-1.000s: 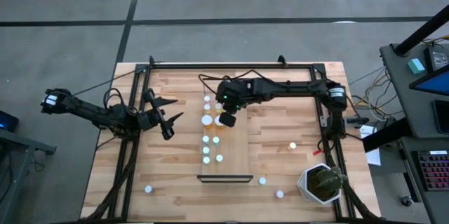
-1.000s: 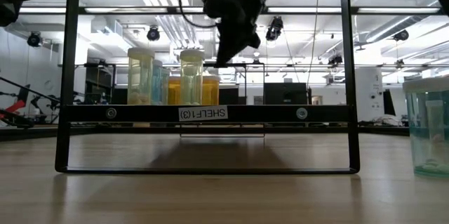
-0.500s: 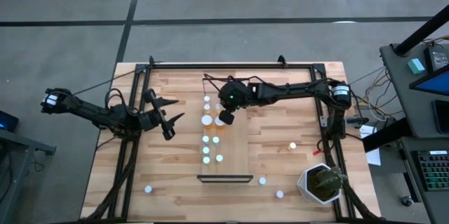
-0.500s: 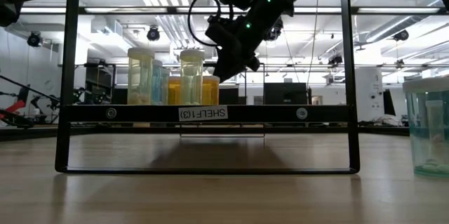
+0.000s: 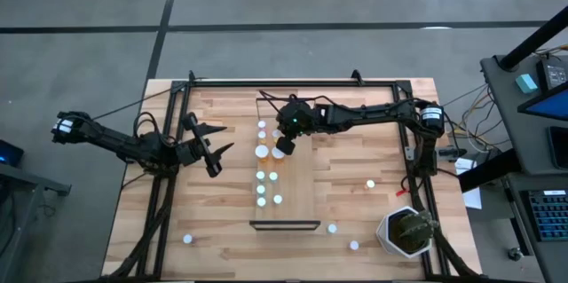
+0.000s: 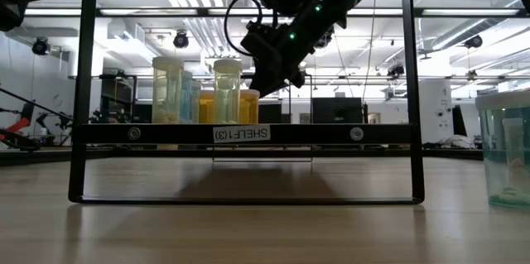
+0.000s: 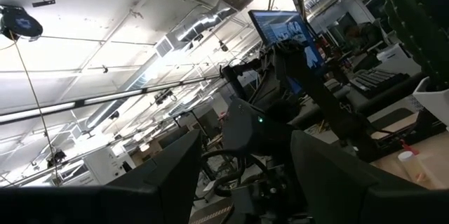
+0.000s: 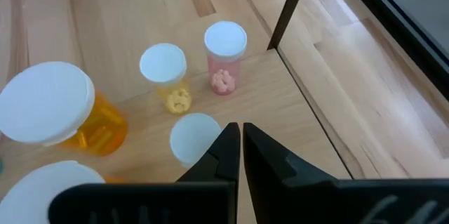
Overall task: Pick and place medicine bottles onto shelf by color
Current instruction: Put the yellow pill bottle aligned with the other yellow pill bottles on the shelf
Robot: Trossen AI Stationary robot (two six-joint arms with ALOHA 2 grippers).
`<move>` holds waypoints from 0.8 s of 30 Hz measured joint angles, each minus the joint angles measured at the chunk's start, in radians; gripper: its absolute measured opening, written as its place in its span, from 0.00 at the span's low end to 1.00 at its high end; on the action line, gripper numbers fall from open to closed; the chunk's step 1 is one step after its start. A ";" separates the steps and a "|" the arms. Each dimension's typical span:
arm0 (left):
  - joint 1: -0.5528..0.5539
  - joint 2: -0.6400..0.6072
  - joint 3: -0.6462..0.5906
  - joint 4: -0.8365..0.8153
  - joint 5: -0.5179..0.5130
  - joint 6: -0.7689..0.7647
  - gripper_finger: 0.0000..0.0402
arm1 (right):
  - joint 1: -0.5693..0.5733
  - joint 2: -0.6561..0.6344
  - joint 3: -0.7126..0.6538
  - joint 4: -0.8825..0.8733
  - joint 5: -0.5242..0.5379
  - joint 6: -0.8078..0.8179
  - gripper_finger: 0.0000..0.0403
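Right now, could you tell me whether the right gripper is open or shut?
Shut: the right gripper has its two dark fingers pressed together with nothing between them, above the capped medicine bottles on the shelf.

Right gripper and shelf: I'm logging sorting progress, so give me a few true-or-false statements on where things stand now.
1. The right gripper is shut and holds nothing. True.
2. The right gripper hangs over the potted plant. False: it is above the shelf, over the bottles at its far end.
3. The left gripper carries a bottle. False: it is open and empty, off the shelf's left side.
4. Some bottles stand on the table, off the shelf. True.
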 joint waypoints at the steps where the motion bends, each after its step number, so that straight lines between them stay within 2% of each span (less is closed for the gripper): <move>1: 0.000 0.000 0.000 0.000 0.000 0.001 0.51 | 0.000 0.000 -0.003 0.007 0.001 -0.001 0.02; 24: 0.000 -0.001 0.001 0.001 0.000 0.000 0.51 | 0.021 -0.008 -0.019 0.028 0.000 0.023 0.02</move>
